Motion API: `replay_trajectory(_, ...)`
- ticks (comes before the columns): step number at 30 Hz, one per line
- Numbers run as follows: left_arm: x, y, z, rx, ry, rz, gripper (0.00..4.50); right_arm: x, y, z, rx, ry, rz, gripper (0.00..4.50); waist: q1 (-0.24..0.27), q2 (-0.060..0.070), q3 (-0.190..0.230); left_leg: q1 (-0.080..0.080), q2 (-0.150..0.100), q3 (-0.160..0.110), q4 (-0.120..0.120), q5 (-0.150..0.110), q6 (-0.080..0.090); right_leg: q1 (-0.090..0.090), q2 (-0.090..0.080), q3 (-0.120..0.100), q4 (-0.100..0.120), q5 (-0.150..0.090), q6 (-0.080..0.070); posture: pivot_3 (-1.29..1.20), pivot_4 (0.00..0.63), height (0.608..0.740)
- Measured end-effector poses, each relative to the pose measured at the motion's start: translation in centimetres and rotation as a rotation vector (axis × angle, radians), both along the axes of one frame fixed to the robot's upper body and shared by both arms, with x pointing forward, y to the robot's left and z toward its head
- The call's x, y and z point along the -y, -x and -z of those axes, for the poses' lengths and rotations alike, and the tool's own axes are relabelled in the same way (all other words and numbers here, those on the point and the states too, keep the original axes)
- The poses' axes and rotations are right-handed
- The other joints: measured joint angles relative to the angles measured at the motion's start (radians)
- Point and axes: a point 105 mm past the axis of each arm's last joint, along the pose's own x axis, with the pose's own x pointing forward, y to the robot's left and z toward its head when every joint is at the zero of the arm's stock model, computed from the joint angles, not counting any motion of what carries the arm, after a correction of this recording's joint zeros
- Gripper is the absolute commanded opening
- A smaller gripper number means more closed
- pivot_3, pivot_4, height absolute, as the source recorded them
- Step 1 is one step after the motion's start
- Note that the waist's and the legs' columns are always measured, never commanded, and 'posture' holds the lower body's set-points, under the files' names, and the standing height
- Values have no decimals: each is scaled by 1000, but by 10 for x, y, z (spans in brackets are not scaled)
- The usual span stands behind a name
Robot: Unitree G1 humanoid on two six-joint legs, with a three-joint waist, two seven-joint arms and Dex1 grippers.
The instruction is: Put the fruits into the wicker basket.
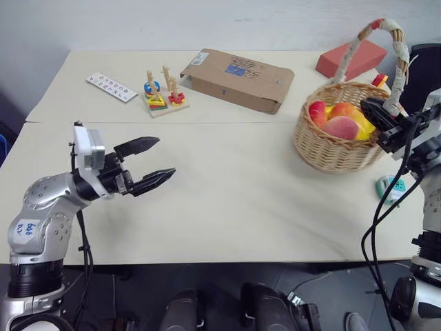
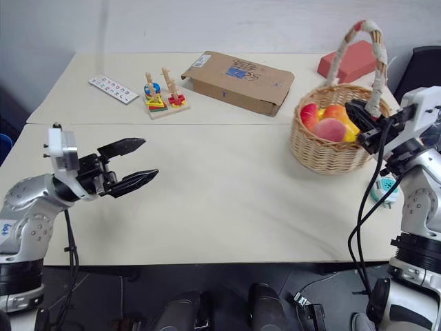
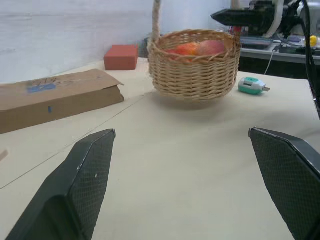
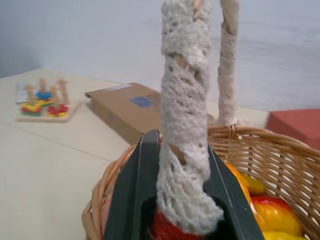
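Observation:
The wicker basket [image 1: 334, 148] hangs just above the right of the table. Its white-wrapped handle [image 1: 400, 48] arches high above the rim. Inside lie the fruits: a round pink-red peach [image 1: 342, 127], a red-to-yellow mango-like one [image 1: 355, 114] and a red piece [image 1: 317, 112] by the left rim. My right gripper [image 4: 175, 145] reaches in from the right, level with the basket's rim, and is shut on the lower part of the handle. Far to the left, my left gripper [image 1: 164, 157] hangs open and empty over bare table, pointing toward the basket [image 3: 195, 75].
A flat cardboard box [image 1: 238, 79] lies at the back middle, a red block [image 1: 351, 58] behind the basket. A wooden stacking toy [image 1: 165, 96] and a white card [image 1: 111, 87] sit at the back left. A white and teal gadget [image 1: 391, 187] lies right of the basket.

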Motion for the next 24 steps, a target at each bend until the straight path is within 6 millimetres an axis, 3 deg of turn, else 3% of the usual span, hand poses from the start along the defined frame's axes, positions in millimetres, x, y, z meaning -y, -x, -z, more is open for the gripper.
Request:
replay_trajectory(5,3,-6,4,-18,-20,47,4500,11,-14,27,-58,10,3,1862,-9,0,0,0,0,0,0,1,0,0,1,0,0,0,0,0,150,740)
replay_trajectory(8,2,-6,4,-17,-31,51,4500,13,-13,31,-60,21,-7,2720,-12,0,0,0,0,-1,0,1,0,0,0,0,0,0,0,0,150,740)
replay_trajectory(13,-26,2,29,-110,-74,-35,4500,35,30,22,-68,218,-36,4433,-5,1,1,-1,0,-2,-2,0,1,0,-3,0,-1,0,0,0,150,740)
replay_trajectory(16,-44,9,42,-168,-142,-115,4500,44,62,12,-74,368,-73,4479,5,1,1,0,0,-2,0,0,1,2,-4,0,-2,1,1,0,150,740)
replay_trajectory(18,-56,17,54,-189,-225,-154,4500,43,76,17,-103,462,-115,4479,5,1,0,3,0,-2,-1,0,1,4,-4,1,-4,1,1,0,150,740)
replay_trajectory(21,-72,32,72,-237,-283,-190,4500,32,97,54,-221,583,-262,4479,5,0,0,10,1,-1,-4,-2,1,11,-5,2,-8,1,1,0,150,740)
replay_trajectory(24,-75,48,81,-235,-301,-210,4500,-3,106,90,-356,602,-488,4479,-7,1,0,16,3,0,-4,-7,-1,14,-6,5,-8,0,1,0,150,740)
